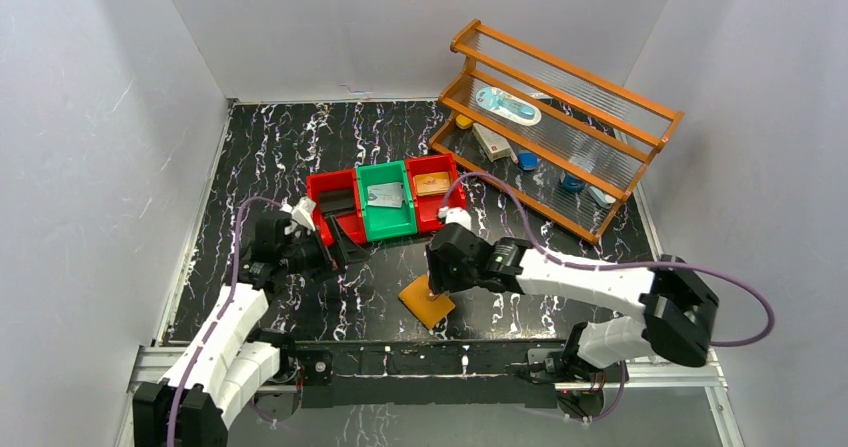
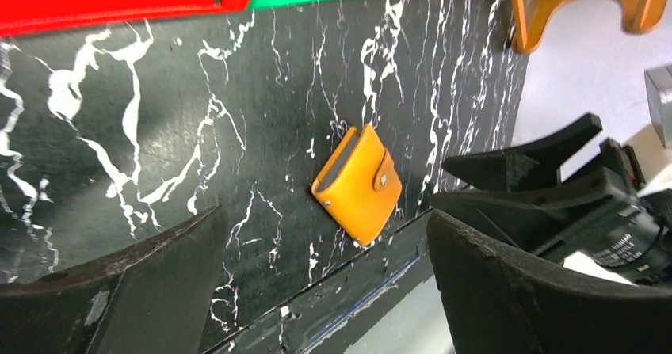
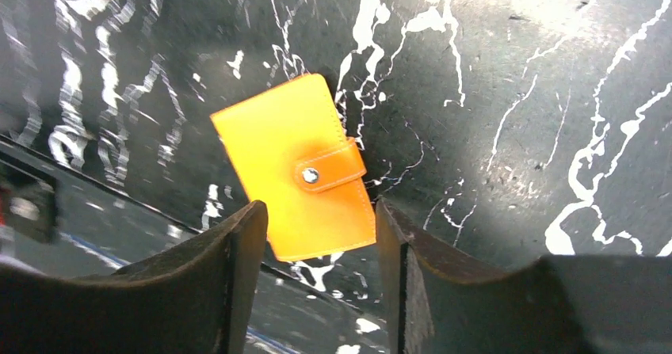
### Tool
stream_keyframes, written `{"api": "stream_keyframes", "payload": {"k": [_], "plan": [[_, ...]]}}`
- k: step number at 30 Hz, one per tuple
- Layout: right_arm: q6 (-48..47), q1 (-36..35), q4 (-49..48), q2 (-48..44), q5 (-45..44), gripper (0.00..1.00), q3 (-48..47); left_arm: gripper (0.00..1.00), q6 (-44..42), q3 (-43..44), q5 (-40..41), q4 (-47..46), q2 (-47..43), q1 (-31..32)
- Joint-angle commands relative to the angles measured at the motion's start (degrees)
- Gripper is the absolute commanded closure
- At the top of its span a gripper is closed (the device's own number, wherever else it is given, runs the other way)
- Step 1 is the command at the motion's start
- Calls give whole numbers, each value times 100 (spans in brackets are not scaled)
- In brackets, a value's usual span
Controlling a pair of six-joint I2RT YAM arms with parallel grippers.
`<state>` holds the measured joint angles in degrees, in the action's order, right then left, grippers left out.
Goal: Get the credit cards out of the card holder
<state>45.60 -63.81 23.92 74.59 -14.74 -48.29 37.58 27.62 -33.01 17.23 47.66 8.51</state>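
Observation:
The card holder (image 1: 427, 302) is a tan-orange wallet lying flat near the table's front edge, its covers shut and the snap tab fastened (image 3: 293, 168). The credit cards are hidden; only a grey edge shows between the covers in the left wrist view (image 2: 360, 186). My right gripper (image 1: 436, 285) hangs just over the holder, open (image 3: 319, 211), one finger on each side of its near end and a gap showing on the right side. My left gripper (image 1: 325, 254) is open and empty (image 2: 326, 215), well to the left of the holder.
Behind the holder stand a red bin (image 1: 322, 189), a green bin (image 1: 385, 222) with a flat grey thing in it, and another red bin (image 1: 447, 219). A wooden rack (image 1: 560, 97) with small items fills the back right. The black front rail (image 1: 430, 352) runs beside the holder.

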Motion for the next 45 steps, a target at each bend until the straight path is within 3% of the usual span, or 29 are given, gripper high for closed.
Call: {"api": "stream_keyframes", "payload": {"k": [1, 8, 13, 18, 23, 35, 45], "plan": [[-1248, -113, 356, 659, 183, 41, -396, 6, 483, -267, 120, -361, -55, 501], [-1305, -250, 142, 1440, -94, 45, -504, 9, 760, -486, 393, -635, 27, 1112], [-964, -365, 307, 1303, -576, 41, -603, 15, 831, -635, 287, -704, 43, 1280], [-1105, -369, -454, 831, 29, 38, -351, 16, 875, -731, 221, -695, 96, 1373], [-1237, -369, -698, 1035, 286, 42, -351, 18, 1120, -785, 532, -727, -67, 1372], [-551, -446, 220, 2165, -628, 68, -303, 21, 1066, -916, 339, -848, 5, 1372], [1196, -274, -1322, 1376, 236, 76, 634, 20, 913, -924, 147, -974, 352, 1609]]}}
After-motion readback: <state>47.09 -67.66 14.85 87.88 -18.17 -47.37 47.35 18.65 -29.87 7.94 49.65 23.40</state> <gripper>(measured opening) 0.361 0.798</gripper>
